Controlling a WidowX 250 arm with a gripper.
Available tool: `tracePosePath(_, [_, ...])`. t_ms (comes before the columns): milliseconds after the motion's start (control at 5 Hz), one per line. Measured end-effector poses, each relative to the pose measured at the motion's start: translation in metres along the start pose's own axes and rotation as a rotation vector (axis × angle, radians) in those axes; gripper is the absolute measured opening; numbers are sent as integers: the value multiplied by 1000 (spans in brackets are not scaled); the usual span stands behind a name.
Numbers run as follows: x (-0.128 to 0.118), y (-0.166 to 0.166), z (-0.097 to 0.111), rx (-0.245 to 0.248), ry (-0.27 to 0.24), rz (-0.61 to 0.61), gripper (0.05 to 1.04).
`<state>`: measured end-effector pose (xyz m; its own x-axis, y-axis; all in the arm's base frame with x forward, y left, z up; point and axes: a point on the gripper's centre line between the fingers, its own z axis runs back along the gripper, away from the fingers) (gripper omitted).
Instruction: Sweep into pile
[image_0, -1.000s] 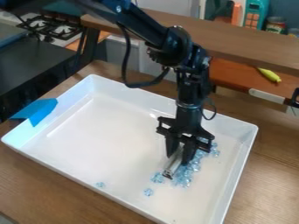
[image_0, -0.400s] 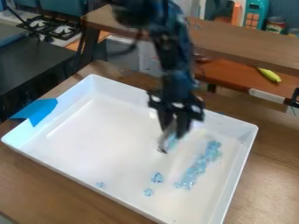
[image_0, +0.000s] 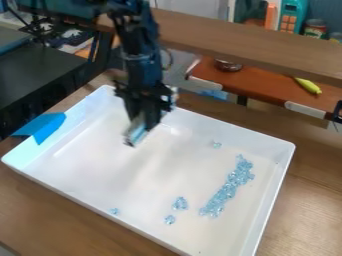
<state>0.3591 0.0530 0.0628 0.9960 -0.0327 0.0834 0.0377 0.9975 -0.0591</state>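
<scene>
And here is the white tray on the wooden table, its near stretch first: one pale-blue bead piece sits loose, another stray lies off to the view's left, and just beyond, a small bead clump holds its own spot. Up the right side runs the main heap, a long slanting band of beads, close-packed but more ridge than mound. Past its far end, a lone bead lies toward the far wall.

Farther back, over the tray's far left part, hangs the gripper, fingers pinching a pale sweeping tool, its tip pointing down, well apart from every bead. Blue tape clings to the tray's left wall, and a brown shelf crosses behind.

The score, then: most of the beads look gathered, so the job seems well along, but the strays and the small clump are left to bring in, and the band could be drawn tighter.

And the change! A moment ago the tool was mid-tray, nearer the band; now the arm has swung away toward the far left, while the near strays lie where they were.
</scene>
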Motion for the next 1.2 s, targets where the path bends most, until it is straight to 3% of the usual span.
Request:
tracePosePath(200, [-16,42,-13,77,49,2,381])
tracePosePath(400, [-39,63,-37,113,104,-4,381])
tracePosePath(800, [-70,66,-57,98,159,0,381])
tracePosePath(1200, [-86,48,-73,73,179,25,381])
